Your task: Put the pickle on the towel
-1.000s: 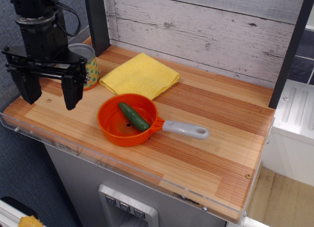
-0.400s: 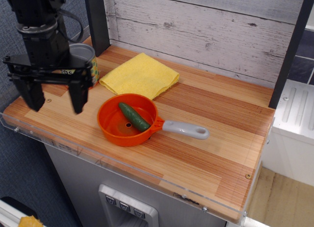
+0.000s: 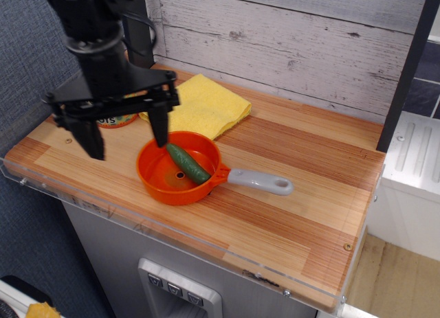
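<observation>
No readable text anywhere; the can (image 3: 113,119) behind the arm carries lettering, but it is mostly hidden.

So the pickle (image 3: 188,163) sits inside the pan (image 3: 159,183), lying diagonally across the bowl. The pan is near the front middle of the table (image 3: 295,222), handle pointing right. The towel (image 3: 199,106) lies flat just behind the pan, toward the back wall. A can (image 3: 113,119) stands left of the towel, mostly hidden by the gripper (image 3: 126,138), which hangs wide apart over the pan's left edge.
</observation>
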`<state>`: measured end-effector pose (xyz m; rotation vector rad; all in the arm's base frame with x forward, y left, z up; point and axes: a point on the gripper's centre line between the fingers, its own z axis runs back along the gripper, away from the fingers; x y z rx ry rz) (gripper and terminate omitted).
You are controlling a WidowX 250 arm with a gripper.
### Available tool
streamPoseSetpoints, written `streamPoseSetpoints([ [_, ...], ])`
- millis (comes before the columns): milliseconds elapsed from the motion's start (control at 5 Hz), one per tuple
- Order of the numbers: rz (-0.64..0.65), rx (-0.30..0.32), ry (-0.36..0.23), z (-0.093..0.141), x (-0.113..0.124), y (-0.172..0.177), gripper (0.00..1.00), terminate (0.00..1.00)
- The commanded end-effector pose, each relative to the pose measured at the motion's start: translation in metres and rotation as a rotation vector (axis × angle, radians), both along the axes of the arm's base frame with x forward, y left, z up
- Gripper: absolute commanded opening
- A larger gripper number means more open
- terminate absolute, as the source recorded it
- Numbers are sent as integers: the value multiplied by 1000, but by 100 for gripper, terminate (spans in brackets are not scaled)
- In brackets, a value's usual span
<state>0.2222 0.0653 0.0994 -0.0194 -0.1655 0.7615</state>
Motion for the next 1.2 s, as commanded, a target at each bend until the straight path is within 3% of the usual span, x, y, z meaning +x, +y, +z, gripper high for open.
streamPoseSetpoints([
  [0, 389, -9, -110, -10, 33, -15, 100, 0],
  [400, 462, -143, -145, -40, 60, -15, 100, 0],
  [1000, 466, -184, -93, -61, 63, -12, 100, 0],
])
